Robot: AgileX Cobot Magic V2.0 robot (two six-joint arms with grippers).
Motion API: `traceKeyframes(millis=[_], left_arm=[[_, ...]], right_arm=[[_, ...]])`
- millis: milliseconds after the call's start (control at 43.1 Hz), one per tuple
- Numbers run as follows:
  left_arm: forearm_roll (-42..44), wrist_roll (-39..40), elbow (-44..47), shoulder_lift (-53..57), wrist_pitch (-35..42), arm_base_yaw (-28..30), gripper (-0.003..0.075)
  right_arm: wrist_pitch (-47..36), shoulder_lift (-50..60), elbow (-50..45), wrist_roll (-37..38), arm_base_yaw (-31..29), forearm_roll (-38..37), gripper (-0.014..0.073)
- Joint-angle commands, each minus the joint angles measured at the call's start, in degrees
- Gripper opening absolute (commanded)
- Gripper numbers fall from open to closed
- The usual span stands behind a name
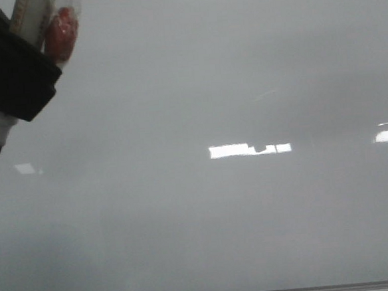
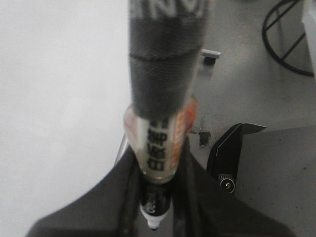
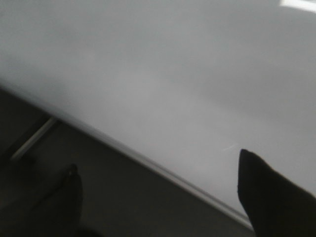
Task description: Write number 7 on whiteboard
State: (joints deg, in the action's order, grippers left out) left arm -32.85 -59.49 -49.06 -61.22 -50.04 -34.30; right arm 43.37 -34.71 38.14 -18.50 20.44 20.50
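The whiteboard (image 1: 238, 202) is unmarked. The marker (image 1: 0, 134), clamped in the left gripper (image 1: 16, 78), should be lowered squarely until touching. The right gripper (image 3: 158, 197) is spread, empty.

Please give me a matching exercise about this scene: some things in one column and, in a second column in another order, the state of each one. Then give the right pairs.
Things:
1. marker
2. whiteboard
3. left gripper
4. right gripper

States:
A. open, holding nothing
B. shut on the marker
C. no stroke visible on it
D. held with its black tip pointing down

Pairs: 1-D, 2-C, 3-B, 4-A
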Motion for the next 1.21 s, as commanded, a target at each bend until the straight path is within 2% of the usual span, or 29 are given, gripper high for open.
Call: traceKeyframes(millis=[0, 116, 232, 487, 719, 950, 1182], left_arm=[[-1.53, -0.27, -1.85, 0.74, 1.87, -2.56, -0.002], [-1.45, -0.27, -1.85, 0.74, 1.87, -3.54, -0.002], [-1.45, -0.27, -1.85, 0.74, 1.87, -3.54, -0.002], [-1.45, -0.27, -1.85, 0.61, 1.91, -3.54, -0.002], [-0.99, -0.27, -1.85, 0.61, 2.22, -3.54, -0.002], [-0.99, -0.27, -1.85, 0.61, 2.36, -3.54, -0.002], [-0.99, -0.27, -1.85, 0.61, 3.14, -3.54, -0.002]], right_arm=[[3.9, -5.12, 5.5, -8.54, 5.07, 6.7, 0.0654], [7.17, -11.23, 11.03, -13.7, 11.53, 11.07, 0.0654], [7.44, -17.68, 17.3, -15.71, 17.01, 11.41, 0.0654], [7.49, -31.97, 29.56, -19.46, 23.88, 11.41, 0.0654], [8.2, -38.43, 35.47, -21.9, 24.72, 11.56, 0.0654], [8.71, -41.33, 37.0, -25.47, 24.72, 16.23, 0.0654], [9.62, -43.31, 37.0, -25.52, 24.72, 16.74, 0.0648]])
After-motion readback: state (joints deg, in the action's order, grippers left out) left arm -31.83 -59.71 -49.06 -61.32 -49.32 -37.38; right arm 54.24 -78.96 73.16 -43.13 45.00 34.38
